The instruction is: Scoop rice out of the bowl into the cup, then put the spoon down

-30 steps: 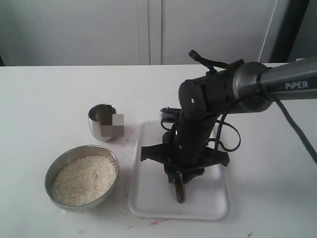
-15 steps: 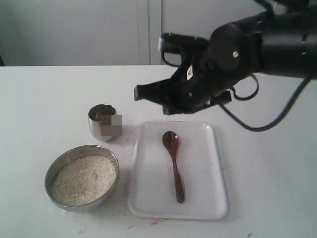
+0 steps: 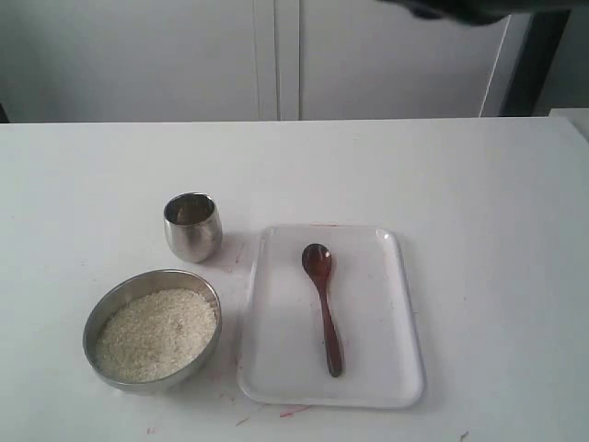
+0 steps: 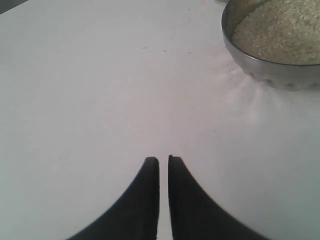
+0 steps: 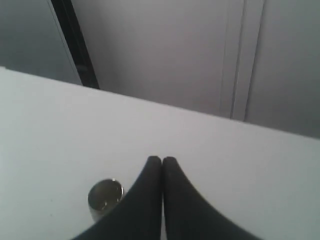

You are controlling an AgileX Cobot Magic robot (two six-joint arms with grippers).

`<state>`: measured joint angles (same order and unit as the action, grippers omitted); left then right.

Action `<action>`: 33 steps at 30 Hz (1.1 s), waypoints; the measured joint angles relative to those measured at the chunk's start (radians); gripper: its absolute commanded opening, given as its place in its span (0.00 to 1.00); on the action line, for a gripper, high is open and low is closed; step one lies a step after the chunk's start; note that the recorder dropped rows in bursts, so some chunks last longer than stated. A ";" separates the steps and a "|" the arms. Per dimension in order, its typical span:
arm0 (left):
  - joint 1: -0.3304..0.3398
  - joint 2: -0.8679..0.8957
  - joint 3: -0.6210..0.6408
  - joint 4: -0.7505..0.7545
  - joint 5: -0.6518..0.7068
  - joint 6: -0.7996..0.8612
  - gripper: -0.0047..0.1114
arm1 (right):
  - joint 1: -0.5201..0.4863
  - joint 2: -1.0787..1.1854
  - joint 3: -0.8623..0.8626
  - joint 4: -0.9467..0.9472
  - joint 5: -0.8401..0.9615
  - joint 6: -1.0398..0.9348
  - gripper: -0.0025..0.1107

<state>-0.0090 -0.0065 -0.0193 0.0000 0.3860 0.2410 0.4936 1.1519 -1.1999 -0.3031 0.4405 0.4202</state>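
The dark wooden spoon (image 3: 322, 304) lies flat in the white tray (image 3: 386, 368), bowl end toward the far side. To the tray's left, the wide steel bowl (image 3: 152, 327) holds off-white rice (image 3: 156, 333). The small steel cup (image 3: 192, 226) stands just behind the bowl. In the left wrist view my left gripper (image 4: 163, 161) is slightly open over bare table, with the bowl (image 4: 272, 75) and its rice (image 4: 280, 30) off to one side. My right gripper (image 5: 161, 160) is shut and empty, high above the table, with the cup (image 5: 104, 197) far below it.
A dark part of the right arm (image 3: 460, 9) shows only at the top edge of the exterior view. White cabinet doors (image 3: 276, 55) stand behind the white table (image 3: 479, 203).
The right arm has let go of the spoon on the tray and risen up and out of the exterior view. The spoon, bowl and cup have stayed in place.
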 measured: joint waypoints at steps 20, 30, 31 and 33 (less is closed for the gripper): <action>0.000 0.000 0.000 0.000 0.000 0.000 0.16 | 0.000 -0.474 0.109 -0.106 0.014 -0.065 0.02; 0.000 0.000 0.000 0.000 0.000 0.000 0.16 | 0.000 -0.739 0.371 -0.095 0.020 -0.073 0.02; 0.000 0.000 0.000 0.000 0.000 0.000 0.16 | 0.000 -0.771 0.390 -0.090 0.018 -0.073 0.02; 0.000 0.000 0.000 0.000 0.000 0.000 0.16 | 0.000 -0.837 0.439 -0.084 0.011 -0.073 0.02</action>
<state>-0.0090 -0.0065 -0.0193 0.0000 0.3860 0.2410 0.4936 0.3153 -0.7612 -0.3868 0.4516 0.3475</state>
